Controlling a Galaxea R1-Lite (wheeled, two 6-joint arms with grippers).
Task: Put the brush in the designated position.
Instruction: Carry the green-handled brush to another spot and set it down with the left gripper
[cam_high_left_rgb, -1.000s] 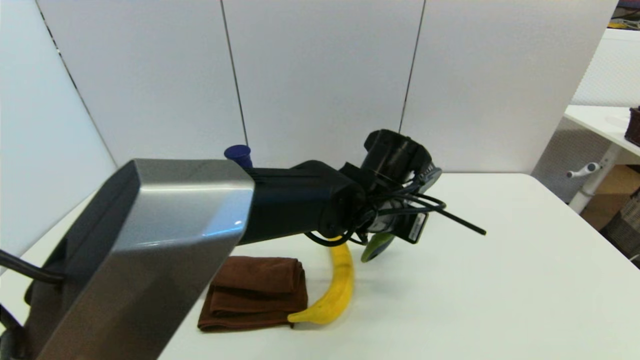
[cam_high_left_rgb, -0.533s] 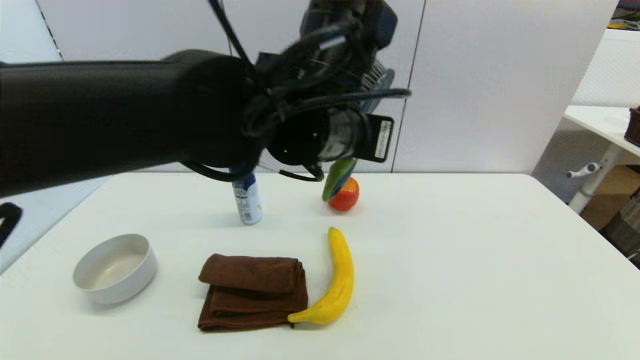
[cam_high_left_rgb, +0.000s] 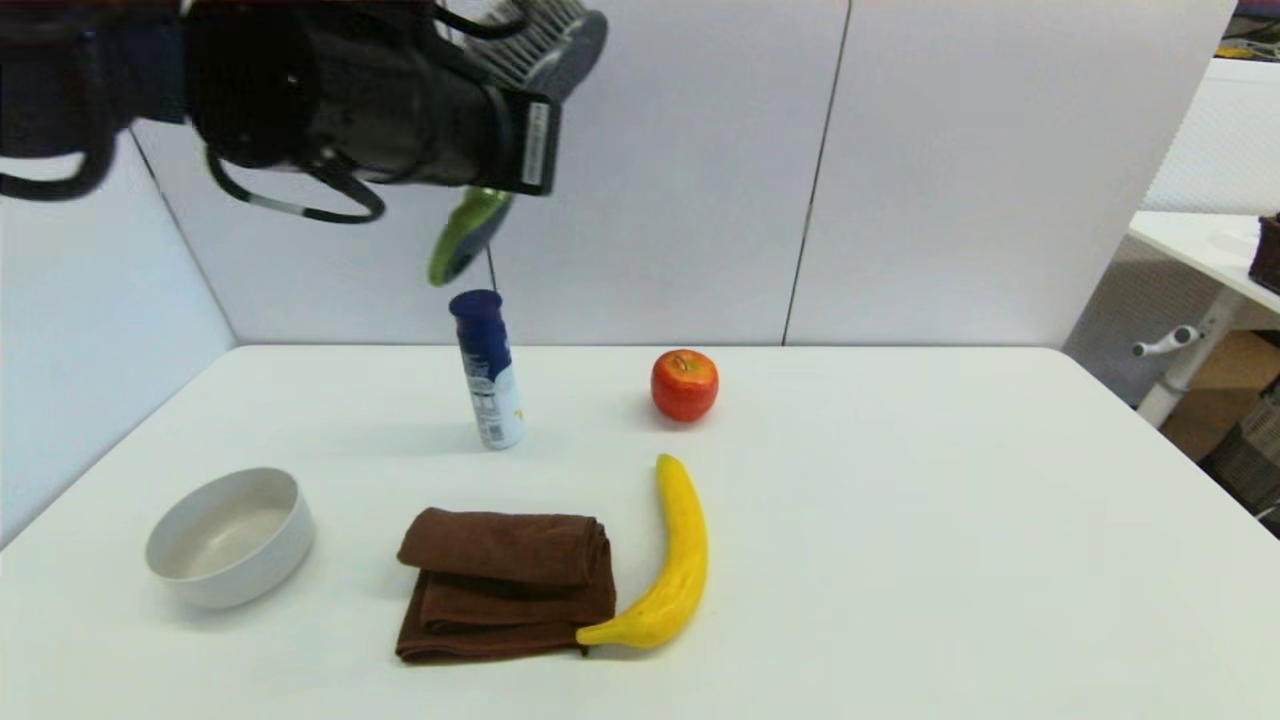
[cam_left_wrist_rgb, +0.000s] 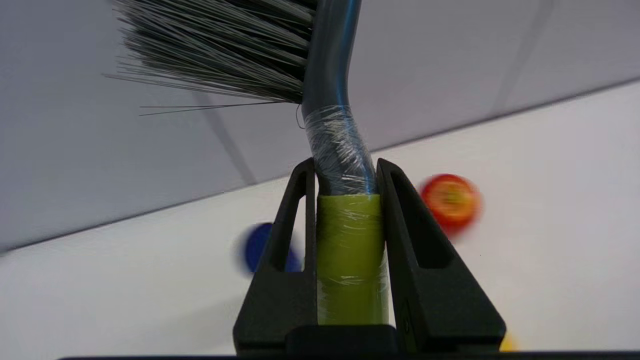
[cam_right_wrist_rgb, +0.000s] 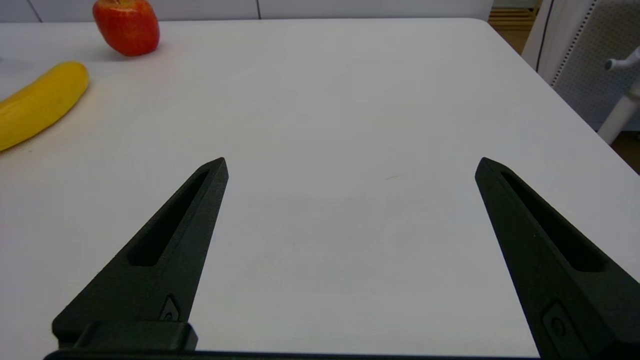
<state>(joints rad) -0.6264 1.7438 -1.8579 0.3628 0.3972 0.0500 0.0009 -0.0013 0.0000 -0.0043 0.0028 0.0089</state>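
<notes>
High above the table's back left, my left gripper (cam_left_wrist_rgb: 345, 167) is shut on the brush (cam_left_wrist_rgb: 330, 115), clamping the top of its lime-green handle where the grey neck begins. Dark grey bristles fan out beyond the fingers in the left wrist view. From the head camera the bristles of the brush show above the left wrist, and the green handle end pokes out under the wrist, above the blue-capped bottle (cam_high_left_rgb: 488, 370). My right gripper (cam_right_wrist_rgb: 350, 165) stands open low over bare table on the right side and is out of the head view.
On the white table (cam_high_left_rgb: 950, 520) stand a white bowl (cam_high_left_rgb: 228, 538) at the left, a folded brown cloth (cam_high_left_rgb: 505, 583), a banana (cam_high_left_rgb: 670, 565) beside it, and a red apple (cam_high_left_rgb: 685, 384) at the back. A second table (cam_high_left_rgb: 1200, 245) is off to the right.
My left arm has swung up and to the left with the brush, from just above the table near the banana to high over the bottle. Bowl, bottle and apple are uncovered.
</notes>
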